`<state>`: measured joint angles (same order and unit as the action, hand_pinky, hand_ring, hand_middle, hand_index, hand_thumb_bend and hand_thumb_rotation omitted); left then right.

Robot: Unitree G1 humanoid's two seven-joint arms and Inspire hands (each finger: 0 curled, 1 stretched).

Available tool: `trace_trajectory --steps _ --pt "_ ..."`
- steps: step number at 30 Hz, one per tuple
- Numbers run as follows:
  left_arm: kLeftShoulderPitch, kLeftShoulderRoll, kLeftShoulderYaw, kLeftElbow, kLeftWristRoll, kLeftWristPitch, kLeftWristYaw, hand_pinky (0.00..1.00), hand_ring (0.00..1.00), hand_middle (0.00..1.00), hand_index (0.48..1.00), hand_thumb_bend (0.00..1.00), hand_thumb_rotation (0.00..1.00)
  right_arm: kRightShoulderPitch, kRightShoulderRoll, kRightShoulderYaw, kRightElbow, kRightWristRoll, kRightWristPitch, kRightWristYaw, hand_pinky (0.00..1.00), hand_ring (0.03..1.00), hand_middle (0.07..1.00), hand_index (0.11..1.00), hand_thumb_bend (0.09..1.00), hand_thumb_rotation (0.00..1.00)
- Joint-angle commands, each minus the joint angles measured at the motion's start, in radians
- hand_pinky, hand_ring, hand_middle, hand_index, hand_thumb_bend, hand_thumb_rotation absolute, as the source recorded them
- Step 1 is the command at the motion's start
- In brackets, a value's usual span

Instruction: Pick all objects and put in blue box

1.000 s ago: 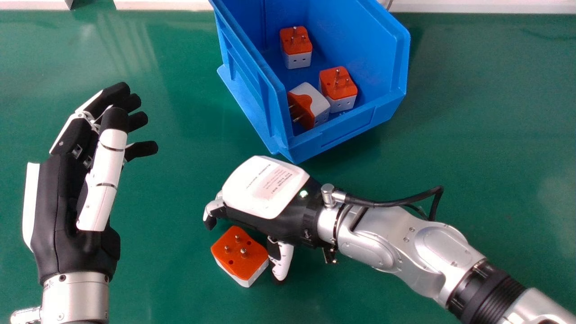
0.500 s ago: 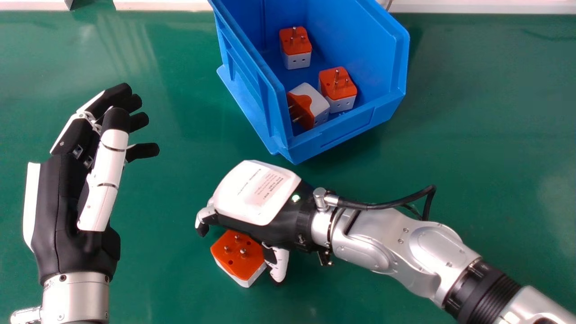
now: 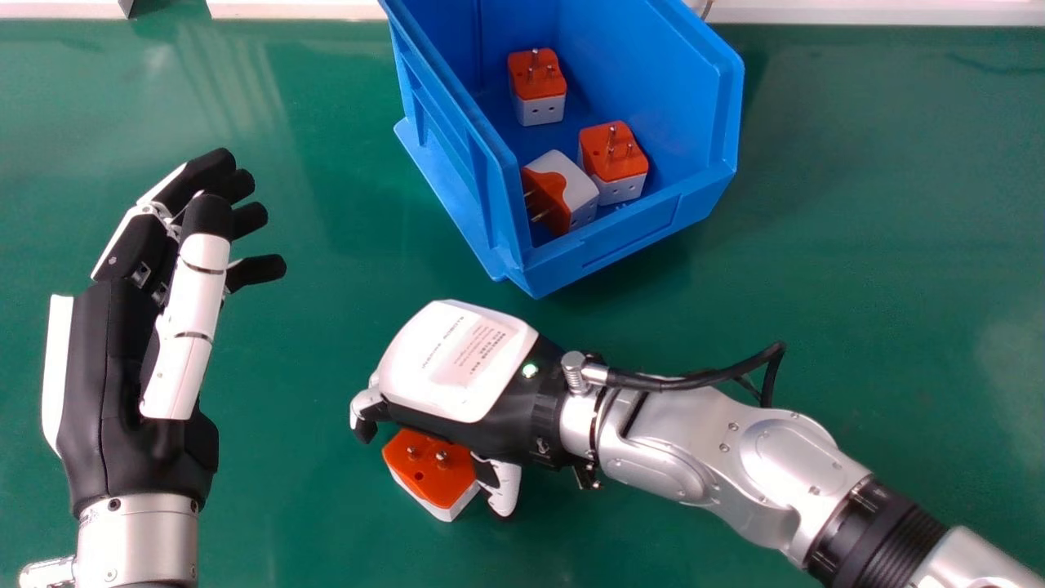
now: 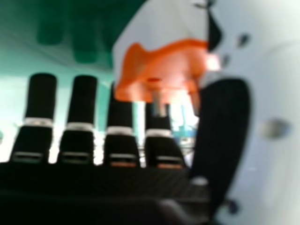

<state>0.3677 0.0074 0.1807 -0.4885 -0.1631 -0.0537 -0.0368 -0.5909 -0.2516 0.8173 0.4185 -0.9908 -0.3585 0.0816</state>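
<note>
A green tabletop (image 3: pixel 857 245) lies beneath the work. Above it the right hand (image 3: pixel 457 359) is spread, unclenched, its thumb (image 3: pixel 504 488) just beside the loose adapter (image 3: pixel 433 478), partly under the palm. A good grasp likely wants the white sides squeezed evenly, clear of the pins, before a straight lift. Farther off, the blue box (image 3: pixel 620 245) holds three adapters (image 3: pixel 539 86); its near rim calls for height. The left hand (image 3: pixel 106 392) idles, fingers relaxed.
</note>
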Motion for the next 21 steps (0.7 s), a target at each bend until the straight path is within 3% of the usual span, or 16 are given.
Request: trace_trajectory --steps 1,10,21 --pt "-0.002 -0.004 -0.002 -0.030 -0.004 -0.014 0.004 0.64 0.78 0.79 0.760 0.60 0.66 0.041 0.033 0.032 0.047 0.001 -0.021 -0.015 0.54 0.665 0.709 0.659 0.767 0.02" --pt "0.000 -0.002 0.001 -0.031 0.000 -0.015 0.006 0.64 0.78 0.80 0.760 0.60 0.67 0.022 0.052 0.003 0.121 0.052 -0.054 -0.072 0.35 0.486 0.562 0.588 0.615 0.01" --pt "-0.002 -0.004 -0.006 -0.045 0.004 -0.010 0.015 0.63 0.77 0.79 0.757 0.60 0.67 0.014 0.048 -0.002 0.080 0.027 0.011 -0.014 0.28 0.419 0.505 0.557 0.553 0.00"
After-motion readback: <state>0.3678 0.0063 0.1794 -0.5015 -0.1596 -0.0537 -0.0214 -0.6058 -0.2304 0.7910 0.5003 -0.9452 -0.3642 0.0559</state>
